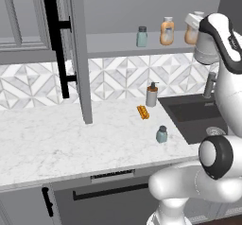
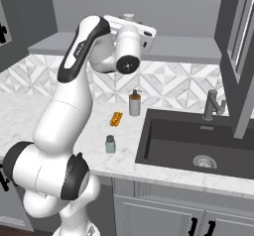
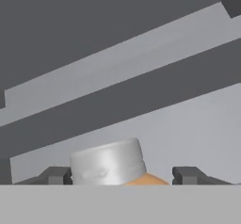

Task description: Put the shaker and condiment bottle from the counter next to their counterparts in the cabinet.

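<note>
Setting: simulated kitchen, white marble counter with dark inset sink, patterned tile backsplash, grey cabinet with its door swung open.

Fingers: gripper raised at shelf height; fingertips stood apart, one on each side of a whitish cap and orange shoulder. Left tip looked hard against the cap, right tip with a gap. Clamped or merely straddling: could not tell.

Between the fingers: condiment bottle, upright, at the shelf near the arm's wrist in the left base view.

Beyond the fingers: grey shelf and cabinet back.

Beside the fingers on the shelf: second orange-tan bottle, just to the side of the held-or-released one; teal-grey shaker counterpart a little farther along.

Well below the fingers: shaker upright on the counter near the sink's edge, untouched.

Progress: judged about halfway. Bottle brought up beside its twin; release not confirmed. Shaker left to fetch and set beside its twin.

Counts: two orange-tan bottles, both at the shelf; two shakers, one on the shelf, one on the counter; one pump dispenser; one flat orange ridged object; one faucet.
</note>
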Controlling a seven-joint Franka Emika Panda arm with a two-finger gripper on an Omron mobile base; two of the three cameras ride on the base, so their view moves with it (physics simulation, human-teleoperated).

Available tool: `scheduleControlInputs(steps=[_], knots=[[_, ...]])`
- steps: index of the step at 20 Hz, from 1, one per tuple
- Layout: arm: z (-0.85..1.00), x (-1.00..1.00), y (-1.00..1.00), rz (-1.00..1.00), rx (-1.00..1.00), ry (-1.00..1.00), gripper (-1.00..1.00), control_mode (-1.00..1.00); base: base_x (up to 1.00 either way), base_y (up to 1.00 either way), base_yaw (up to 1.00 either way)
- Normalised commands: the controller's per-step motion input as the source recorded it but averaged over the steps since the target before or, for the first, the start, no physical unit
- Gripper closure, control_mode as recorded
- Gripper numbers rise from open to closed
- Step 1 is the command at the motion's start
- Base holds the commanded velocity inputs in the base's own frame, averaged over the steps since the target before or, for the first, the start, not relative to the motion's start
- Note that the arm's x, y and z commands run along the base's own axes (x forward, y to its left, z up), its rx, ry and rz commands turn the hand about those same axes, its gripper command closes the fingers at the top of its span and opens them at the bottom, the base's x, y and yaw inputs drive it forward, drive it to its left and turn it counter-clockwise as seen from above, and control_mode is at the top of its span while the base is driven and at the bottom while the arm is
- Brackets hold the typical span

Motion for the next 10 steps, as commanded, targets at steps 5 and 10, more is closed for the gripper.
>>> scheduleControlInputs(steps=[5, 10], knots=[[-0.06, 0.04, 0.00, 0.00, 0.00, -0.07, 1.00, -1.00, 0.00, 0.00, 0.00], [-0.01, -0.02, -0.05, 0.00, 0.00, -0.03, 1.00, -1.00, 0.00, 0.00, 0.00]])
